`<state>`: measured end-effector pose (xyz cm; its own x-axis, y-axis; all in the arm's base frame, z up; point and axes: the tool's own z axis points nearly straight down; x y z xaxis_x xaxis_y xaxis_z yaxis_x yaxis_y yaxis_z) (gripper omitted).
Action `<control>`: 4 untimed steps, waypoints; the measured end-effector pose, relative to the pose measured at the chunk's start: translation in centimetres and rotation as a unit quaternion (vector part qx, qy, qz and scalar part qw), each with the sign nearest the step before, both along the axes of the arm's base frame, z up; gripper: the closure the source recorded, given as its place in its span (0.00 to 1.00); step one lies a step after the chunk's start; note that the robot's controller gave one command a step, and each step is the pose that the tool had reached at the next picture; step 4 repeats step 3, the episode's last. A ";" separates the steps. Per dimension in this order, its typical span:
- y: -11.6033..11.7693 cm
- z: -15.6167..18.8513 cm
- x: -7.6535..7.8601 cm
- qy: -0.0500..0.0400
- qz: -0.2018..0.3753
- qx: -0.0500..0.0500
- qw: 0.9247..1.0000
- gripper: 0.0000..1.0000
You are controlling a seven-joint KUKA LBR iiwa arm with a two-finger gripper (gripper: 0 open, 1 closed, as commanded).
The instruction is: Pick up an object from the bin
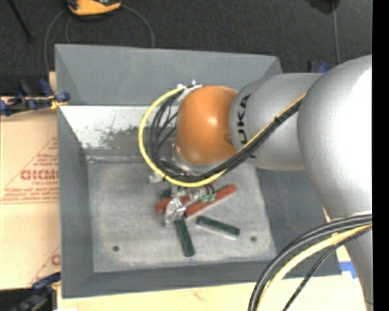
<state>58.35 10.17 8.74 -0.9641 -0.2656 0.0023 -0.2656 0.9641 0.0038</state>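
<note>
Grey metal bin (117, 219), slim red stick (223, 192), flat dark-green bar (217, 227), jaws above, spread indiscernible.

The bin (117, 206) holds a cluster of at least four elongated items at about mid-floor, toward the near wall. The arm (285, 128) enters from the right, and its wrist cover (204, 125) sits over the middle of the bin. The tool (176, 210) is in front of the wrist cover, at the left end of the cluster. The slanted rod (211, 199) runs from the tool back and to the right. The short bar (218, 227) lies in front of the rod, right of the tool. The second bar (185, 238) lies directly in front of the tool, pointing toward the near wall.
</note>
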 end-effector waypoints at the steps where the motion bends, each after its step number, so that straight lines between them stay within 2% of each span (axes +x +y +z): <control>1: -2.9 -0.5 0.0 -0.011 0.166 0.006 0.986 1.00; 2: -2.9 -0.5 0.0 -0.011 0.165 0.005 0.986 1.00; 3: -5.8 16.8 2.9 -0.009 0.170 -0.002 0.985 1.00; 4: -5.8 16.8 2.9 -0.009 0.170 -0.002 0.985 1.00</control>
